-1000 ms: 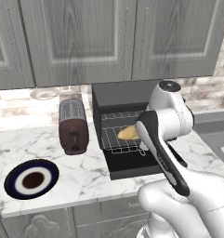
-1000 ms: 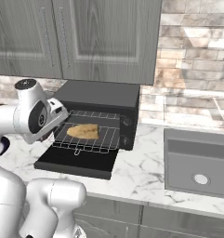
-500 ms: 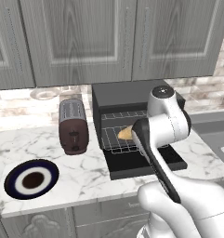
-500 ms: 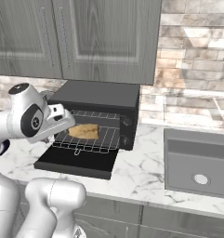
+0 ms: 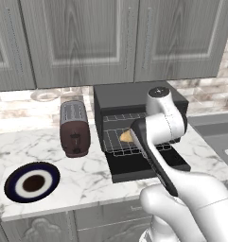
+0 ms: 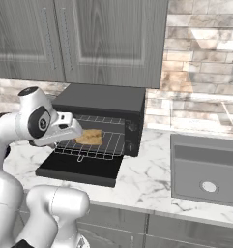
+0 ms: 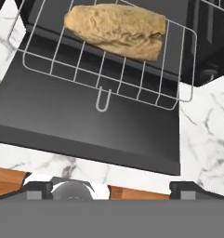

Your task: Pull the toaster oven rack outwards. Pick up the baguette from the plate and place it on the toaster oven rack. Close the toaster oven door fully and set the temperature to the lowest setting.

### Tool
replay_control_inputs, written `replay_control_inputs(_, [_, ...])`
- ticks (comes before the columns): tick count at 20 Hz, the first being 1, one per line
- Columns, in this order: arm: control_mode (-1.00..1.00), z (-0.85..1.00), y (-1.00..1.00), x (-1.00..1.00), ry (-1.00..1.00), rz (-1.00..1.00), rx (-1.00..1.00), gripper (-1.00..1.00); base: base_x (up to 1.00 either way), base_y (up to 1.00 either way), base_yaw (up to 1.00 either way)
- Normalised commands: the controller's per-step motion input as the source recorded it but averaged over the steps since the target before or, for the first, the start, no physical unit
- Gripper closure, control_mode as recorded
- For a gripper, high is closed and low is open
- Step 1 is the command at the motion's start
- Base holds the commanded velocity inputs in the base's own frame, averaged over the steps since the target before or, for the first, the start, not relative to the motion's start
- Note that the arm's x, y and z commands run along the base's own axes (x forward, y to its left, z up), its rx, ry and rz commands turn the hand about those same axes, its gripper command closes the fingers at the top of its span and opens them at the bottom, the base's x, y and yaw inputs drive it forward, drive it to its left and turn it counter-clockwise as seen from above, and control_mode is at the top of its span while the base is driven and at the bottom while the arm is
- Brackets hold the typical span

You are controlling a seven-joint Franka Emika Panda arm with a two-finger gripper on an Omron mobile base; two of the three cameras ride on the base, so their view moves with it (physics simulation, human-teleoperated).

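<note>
The black toaster oven stands on the counter. Its door lies open and flat. The wire rack is pulled out over the door, its loop at the front. Across the rack lies the baguette. The navy plate sits bare at the counter's left. My gripper hovers open above the door's front edge, holding nothing. It is apart from the rack and the bread.
A maroon slot toaster stands left of the oven. The oven's control strip is on its right side, with a knob showing. A sink is set into the counter on the right. Grey wall cabinets hang close above the oven.
The arm has moved a little toward the oven mouth and the hand has tipped down over the door. Baguette, rack and door have stayed put, and the jaws have stayed open.
</note>
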Motion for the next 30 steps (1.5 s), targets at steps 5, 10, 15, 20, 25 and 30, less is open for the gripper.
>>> replay_control_inputs(5, [-1.00,-0.36,0.00,0.15,0.11,-0.11,0.09,-1.00,0.00,0.00,0.00])
replay_control_inputs(10, [-1.00,-0.27,0.00,0.12,0.02,-0.06,0.05,-1.00,0.00,0.00,0.00])
replay_control_inputs(15, [-1.00,-0.18,0.00,0.00,0.00,-0.04,0.02,-1.00,0.00,0.00,0.00])
replay_control_inputs(20, [-1.00,-0.17,0.00,-0.04,-0.04,-0.02,0.00,-1.00,0.00,0.00,0.00])
replay_control_inputs(25, [-1.00,-0.13,0.00,-0.03,-0.07,-0.02,0.00,-1.00,0.00,0.00,0.00])
replay_control_inputs(30, [-1.00,-0.12,0.00,0.00,-0.04,-0.02,0.00,-1.00,0.00,0.00,0.00])
